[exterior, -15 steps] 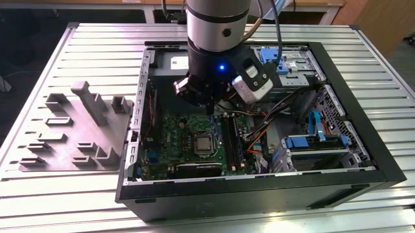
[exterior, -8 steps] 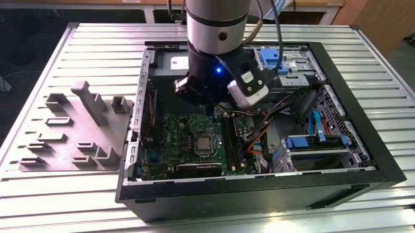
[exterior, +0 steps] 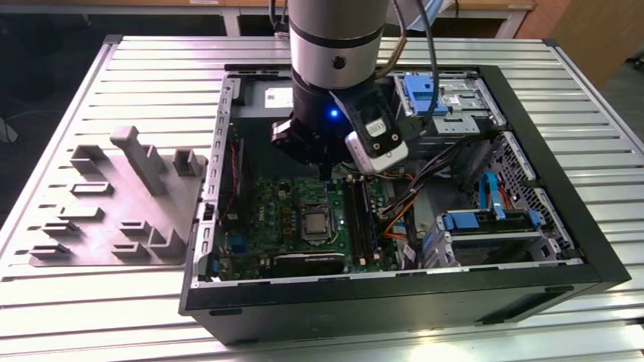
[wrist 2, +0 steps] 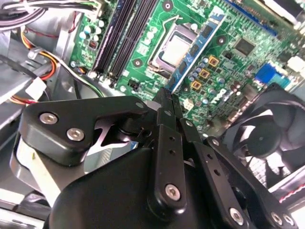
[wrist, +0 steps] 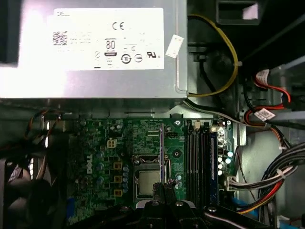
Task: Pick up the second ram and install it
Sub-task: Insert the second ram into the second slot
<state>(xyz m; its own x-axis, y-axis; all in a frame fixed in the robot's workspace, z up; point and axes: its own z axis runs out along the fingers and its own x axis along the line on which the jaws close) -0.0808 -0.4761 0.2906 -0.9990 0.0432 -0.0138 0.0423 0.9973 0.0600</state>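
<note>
My gripper (wrist 2: 167, 98) is shut on the second ram (wrist 2: 200, 45), a thin blue-green strip with dark chips that sticks out from between the fingertips. In the first wrist view the ram (wrist: 162, 152) shows edge-on, hanging over the green motherboard (wrist: 105, 143) beside the processor socket (wrist: 148, 181). The long black memory slots (wrist: 198, 162) run parallel to it, a short way to one side. In the exterior view the gripper (exterior: 324, 167) hangs inside the open computer case (exterior: 563, 249), above the motherboard's far part.
A grey power-supply box (wrist: 95, 47) lies past the motherboard. Cable bundles (wrist: 271, 181) and blue drive bays (exterior: 483, 222) fill the case at the exterior view's right. A black fan (wrist 2: 267, 129) sits close to the gripper. Grey fixture blocks (exterior: 121, 204) stand on the table outside the case.
</note>
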